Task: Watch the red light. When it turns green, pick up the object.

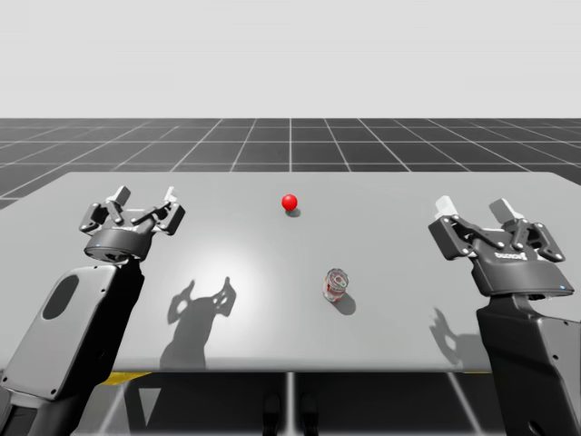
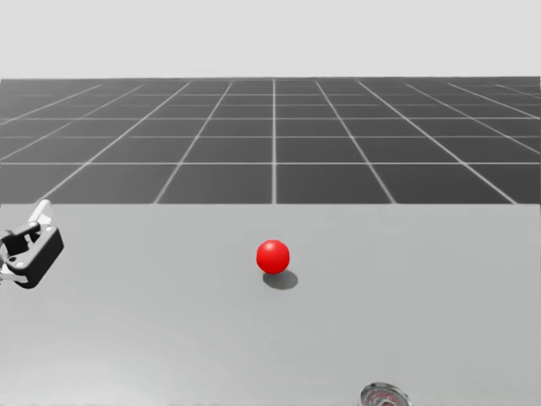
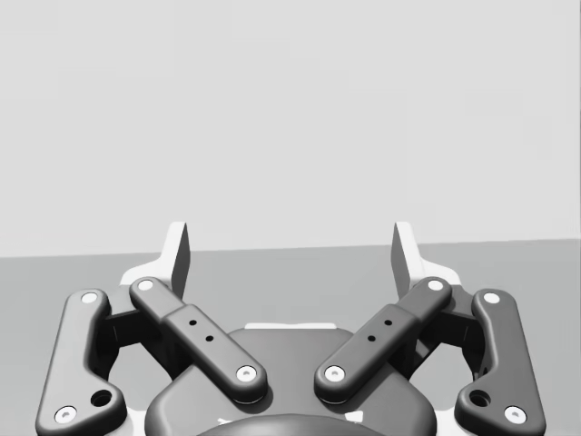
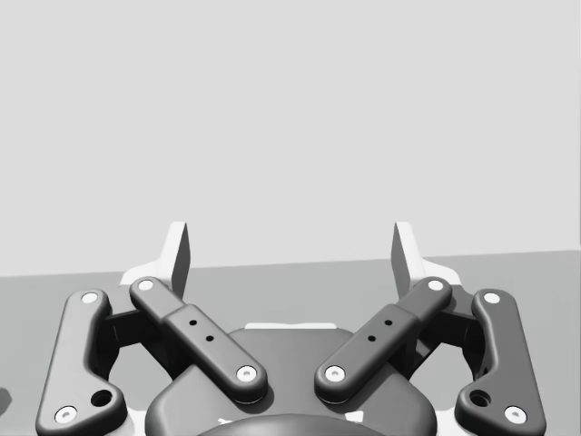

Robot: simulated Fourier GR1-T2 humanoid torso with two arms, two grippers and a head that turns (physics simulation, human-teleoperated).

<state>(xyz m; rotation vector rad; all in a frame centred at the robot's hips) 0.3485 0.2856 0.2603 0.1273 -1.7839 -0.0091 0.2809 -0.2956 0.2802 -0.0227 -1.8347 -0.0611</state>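
While the red light point(image 1: 290, 202) glows at upper centre, I judge this the waiting step: left gripper point(image 1: 143, 196) and right gripper point(image 1: 474, 209) hover open and empty, and the silver-and-red can point(image 1: 335, 283), just right of centre, likely calls for a right-arm reach once green.

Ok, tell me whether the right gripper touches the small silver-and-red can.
Apart. The high view shows a wide stretch of bare grey table between the open right gripper and the silver-and-red can.
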